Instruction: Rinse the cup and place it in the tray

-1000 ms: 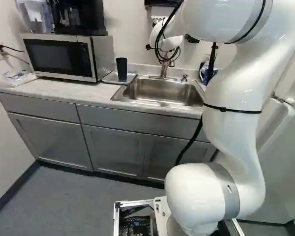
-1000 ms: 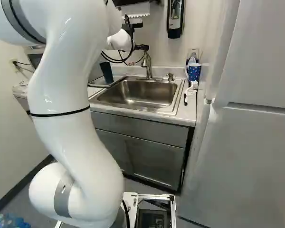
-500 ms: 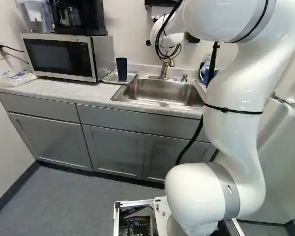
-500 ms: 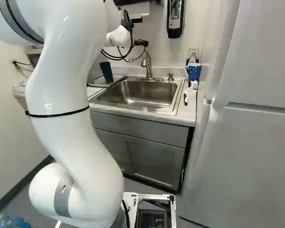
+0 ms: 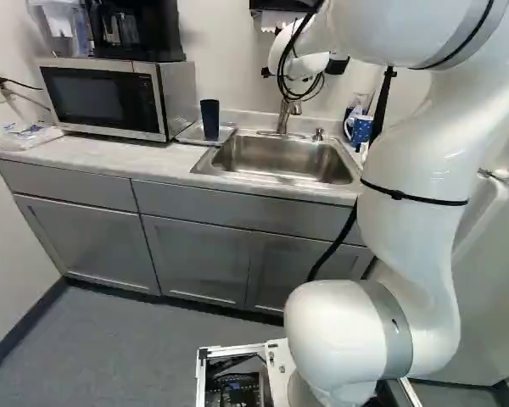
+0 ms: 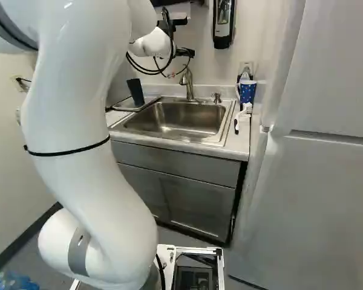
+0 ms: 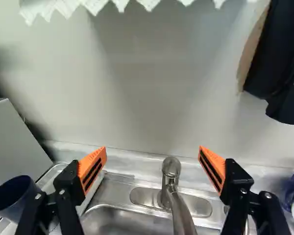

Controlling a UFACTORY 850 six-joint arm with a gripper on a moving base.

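Observation:
Behind the sink [image 6: 175, 121], my gripper [image 6: 184, 53] hangs at the faucet, mostly hidden by the wrist. In the wrist view the gripper [image 7: 153, 149] is open, its orange pads wide apart with nothing held between them. The faucet [image 7: 171, 169] shows between and below the two fingers. A dark blue cup [image 5: 209, 119] stands upright on the metal tray [image 5: 187, 136] left of the sink. The same cup [image 7: 12, 193] appears beyond one finger, well to its outer side, apart from the gripper.
A microwave [image 5: 106, 97] with a coffee maker [image 5: 136, 30] on top stands left of the tray. Right of the sink are a spotted blue mug [image 6: 247, 90] and a white brush [image 6: 243, 115]. A dispenser [image 6: 223, 24] hangs on the wall; a refrigerator [image 6: 314, 157] stands at the right.
My wrist and gripper have shifted slightly up and to the right, and the arm's large upper links have swung too. The base, cup and tray have stayed put.

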